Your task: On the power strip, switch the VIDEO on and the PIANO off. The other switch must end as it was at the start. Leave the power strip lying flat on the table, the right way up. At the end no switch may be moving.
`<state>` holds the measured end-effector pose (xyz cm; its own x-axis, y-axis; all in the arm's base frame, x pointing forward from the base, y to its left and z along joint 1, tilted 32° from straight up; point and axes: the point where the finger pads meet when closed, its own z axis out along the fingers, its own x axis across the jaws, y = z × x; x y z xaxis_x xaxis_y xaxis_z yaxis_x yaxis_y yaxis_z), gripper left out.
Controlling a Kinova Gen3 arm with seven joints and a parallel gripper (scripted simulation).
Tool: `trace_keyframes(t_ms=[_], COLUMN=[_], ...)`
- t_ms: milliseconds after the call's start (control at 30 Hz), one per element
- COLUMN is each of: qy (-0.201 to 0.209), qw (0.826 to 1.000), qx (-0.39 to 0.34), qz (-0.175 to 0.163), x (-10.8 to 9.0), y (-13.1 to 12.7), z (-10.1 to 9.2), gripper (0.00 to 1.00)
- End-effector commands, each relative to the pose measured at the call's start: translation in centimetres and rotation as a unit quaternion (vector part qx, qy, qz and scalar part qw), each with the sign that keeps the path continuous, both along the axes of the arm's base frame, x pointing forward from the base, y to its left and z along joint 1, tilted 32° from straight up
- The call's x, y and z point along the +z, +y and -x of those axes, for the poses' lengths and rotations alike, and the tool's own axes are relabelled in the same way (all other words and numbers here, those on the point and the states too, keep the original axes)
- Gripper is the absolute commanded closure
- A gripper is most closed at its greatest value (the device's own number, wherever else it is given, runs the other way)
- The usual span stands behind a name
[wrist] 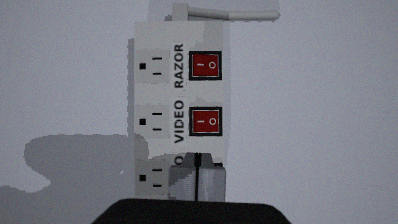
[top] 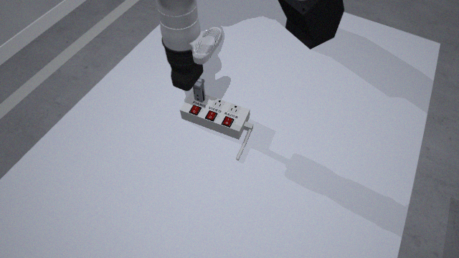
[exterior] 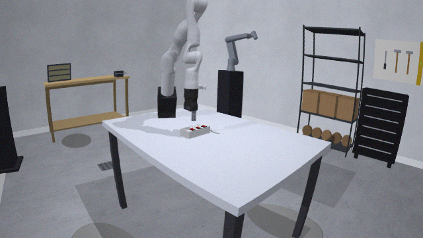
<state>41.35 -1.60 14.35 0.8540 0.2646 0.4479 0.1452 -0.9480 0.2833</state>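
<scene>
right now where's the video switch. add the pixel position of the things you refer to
The VIDEO switch [top: 211, 115] [wrist: 205, 121] is the middle of three red rockers on the power strip [top: 214, 126] [wrist: 150, 32], between PIANO and RAZOR in the top view.

Shut grey metal two-finger gripper [top: 199, 97] [exterior: 193, 119] [wrist: 197, 169] obstructs access from above to the PIANO end of the white rectangular power strip [top: 215, 120] [exterior: 195, 132] [wrist: 160, 35]. The red VIDEO rocker switch [top: 211, 115] [wrist: 205, 121] and red RAZOR rocker switch [top: 227, 122] [wrist: 205, 65] are accessible from above.

A matt, plastic-like finish is being shown by the off-white power strip [top: 215, 123] [exterior: 195, 131] [wrist: 155, 95], while its red switches are being seen as smooth plastic. A smooth, matt white surface is being presented by the table [top: 161, 179] [exterior: 211, 165] [wrist: 310, 120]. Grey, metal-like fingers are being shown by the gripper [top: 199, 100] [exterior: 193, 120] [wrist: 198, 159]. At far left, a wood look is being given by the workbench [exterior: 87, 80].
</scene>
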Motion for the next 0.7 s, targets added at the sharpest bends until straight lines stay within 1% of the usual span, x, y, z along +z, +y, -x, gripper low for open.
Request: trace_keyframes(t_ms=[0, 667], qy=[0.005, 0.004], qw=[1.0, 1.0], qx=[0.022, 0.022], qz=[0.005, 0.005], x=[-0.29, -0.32], y=[2.74, 2.95], z=[0.8, 0.94], gripper=[1.0, 1.0])
